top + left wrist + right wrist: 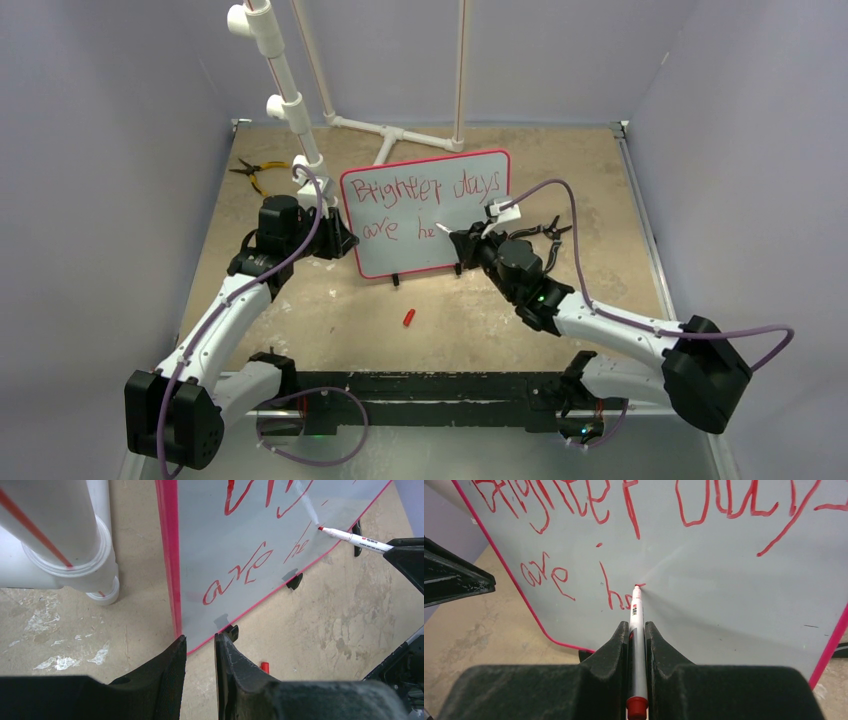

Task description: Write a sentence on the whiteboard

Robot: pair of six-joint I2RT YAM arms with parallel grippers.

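One whiteboard point(425, 215) stands upright on its two black feet in the far middle of the table point(300, 320). Its long axis runs left to right and its written face is turned to the arms. The sentence point(425, 190) sits in two rows of red lettering: "Brighter days" above, "are he" below at the left.

One marker point(635, 605) is pinched lengthwise between the jaws of the right gripper point(636, 626). Its long axis lies along the fingers, the red butt end toward the wrist and the red tip pointing away at the board, touching the face just after "he".

The left gripper point(200, 652) is at the board's lower-left corner with its jaws narrow. The red frame's corner reaches the fingertips, but I cannot tell whether the pads press it.

One small red cap point(408, 318) lies on the table in front of the board, apart from it. One pair of yellow-handled pliers point(255, 172) lies near the far-left corner, beside a white pipe stand point(285, 90).
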